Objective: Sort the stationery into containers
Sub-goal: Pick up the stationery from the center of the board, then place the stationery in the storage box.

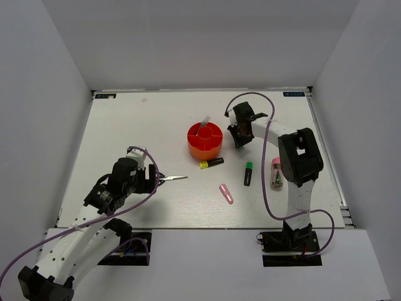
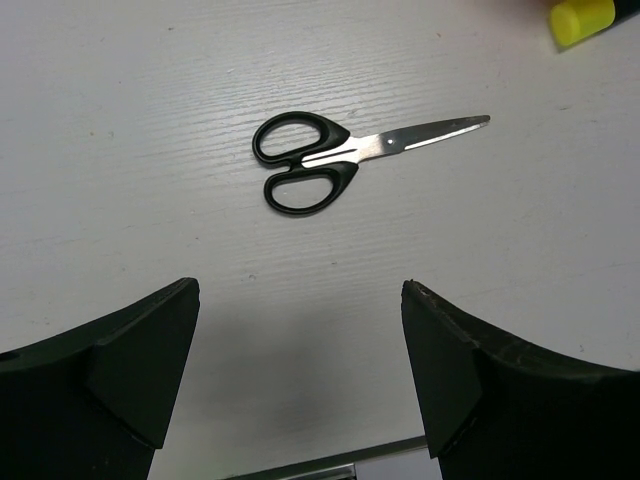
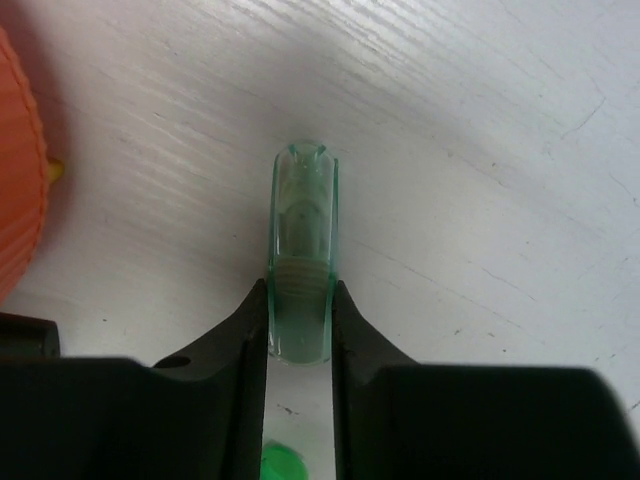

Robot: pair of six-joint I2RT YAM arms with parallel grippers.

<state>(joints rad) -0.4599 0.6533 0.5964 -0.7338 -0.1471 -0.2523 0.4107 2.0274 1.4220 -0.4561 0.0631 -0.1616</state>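
Pale green highlighter (image 3: 303,220) is pinched at its clear-capped end between the two fingers of the right claw (image 3: 300,285), which press on both sides of it. Whether it is lifted off the table (image 3: 480,150) or resting on it can't be told. The cap points away from the wrist camera, and a bit of brighter green shows below the fingers. Just left of it in the wrist view is the ribbed wall of the red-orange organizer (image 3: 15,170). From the top view the right claw (image 1: 238,133) sits just beside the organizer (image 1: 204,143) on its right side. The round organizer has a central cup and ring compartments, and a pale thin item (image 1: 203,125) leans in its far part, too small to name. Black-handled scissors (image 2: 320,160) lie flat on the table, blades closed, tips pointing toward the yellow-capped marker (image 2: 580,20). The left claw (image 2: 300,287) is spread wide open and holds nothing, with the scissors just ahead of its fingers and not touching them. In the top view the left claw (image 1: 152,180) is at the handle end of the scissors (image 1: 172,179). The yellow-capped marker (image 1: 211,163) lies just in front of the organizer, and the green-capped marker (image 1: 248,174) is to its right. A pink highlighter (image 1: 226,194) lies nearer the arms, and a pink-capped tube (image 1: 276,172) is partly behind the right arm.
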